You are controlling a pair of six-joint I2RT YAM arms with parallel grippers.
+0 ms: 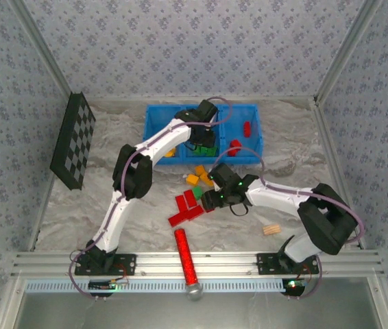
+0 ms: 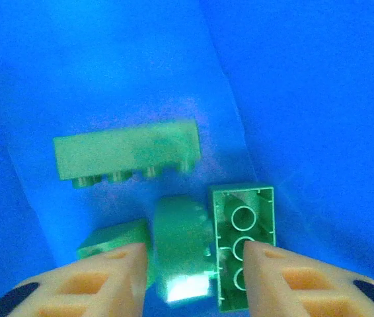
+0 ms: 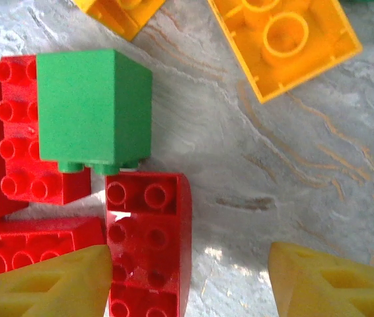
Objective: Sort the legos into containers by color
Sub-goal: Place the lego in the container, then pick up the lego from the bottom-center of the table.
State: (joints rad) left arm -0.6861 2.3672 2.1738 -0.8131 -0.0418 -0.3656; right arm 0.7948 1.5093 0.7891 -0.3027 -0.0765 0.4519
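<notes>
Top external is showing sorting abt halfway: left gripper [image 2: 195,256] gaping over greens [image 2: 127,153] in bin [image 1: 154,120], right gripper [image 3: 190,264] gaping over loose reds [image 3: 149,244] + yellows [image 3: 283,39].

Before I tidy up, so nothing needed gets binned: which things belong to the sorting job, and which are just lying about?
Job: red bricks, yellow bricks, green bricks, blue bin.
Lying about: checkered board, red cylinder, tan block.
</notes>
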